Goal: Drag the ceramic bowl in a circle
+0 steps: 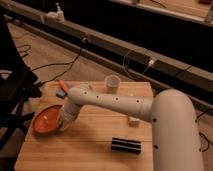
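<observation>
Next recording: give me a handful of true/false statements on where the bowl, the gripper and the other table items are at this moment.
1. The ceramic bowl lies near the left edge of the wooden table. True.
2. The gripper hangs over the plastic cup. False: it is down at the bowl's right rim, far from the cup.
3. The cup stands upright near the table's far edge. True.
4. The black block lies inside the bowl. False: it lies on the bare table near the front edge, to the right of the bowl.
5. The arm reaches across the table from the right side. True.
</observation>
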Controlling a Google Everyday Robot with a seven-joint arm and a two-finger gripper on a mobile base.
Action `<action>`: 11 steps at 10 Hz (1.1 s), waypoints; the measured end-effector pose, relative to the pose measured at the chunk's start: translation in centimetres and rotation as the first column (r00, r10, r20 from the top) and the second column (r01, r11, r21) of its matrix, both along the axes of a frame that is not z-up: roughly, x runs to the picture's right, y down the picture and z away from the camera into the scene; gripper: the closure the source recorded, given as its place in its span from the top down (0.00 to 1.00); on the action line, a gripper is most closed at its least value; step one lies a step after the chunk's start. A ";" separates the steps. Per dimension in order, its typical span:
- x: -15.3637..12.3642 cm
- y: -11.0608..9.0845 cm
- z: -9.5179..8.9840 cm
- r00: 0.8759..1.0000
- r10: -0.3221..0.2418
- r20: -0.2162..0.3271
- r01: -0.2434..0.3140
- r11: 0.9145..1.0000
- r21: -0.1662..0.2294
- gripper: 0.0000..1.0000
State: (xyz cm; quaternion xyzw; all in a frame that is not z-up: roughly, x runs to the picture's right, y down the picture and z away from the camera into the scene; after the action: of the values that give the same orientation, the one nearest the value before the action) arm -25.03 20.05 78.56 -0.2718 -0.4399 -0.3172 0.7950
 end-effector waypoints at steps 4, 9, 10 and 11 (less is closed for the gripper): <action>-2.9 4.0 -3.0 0.992 -0.088 0.092 0.090 0.996 -0.017 0.00; 3.4 8.2 -7.3 0.997 0.007 -0.083 -0.014 0.997 -0.079 0.00; 5.6 7.9 -7.5 0.991 0.033 -0.132 -0.043 0.996 -0.078 0.00; 7.5 7.0 -7.2 0.984 0.053 -0.171 -0.066 0.995 -0.072 0.00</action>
State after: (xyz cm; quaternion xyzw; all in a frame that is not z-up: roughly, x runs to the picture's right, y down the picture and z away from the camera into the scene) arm -17.52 27.06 71.33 -0.3149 -0.3909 -0.2518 0.8274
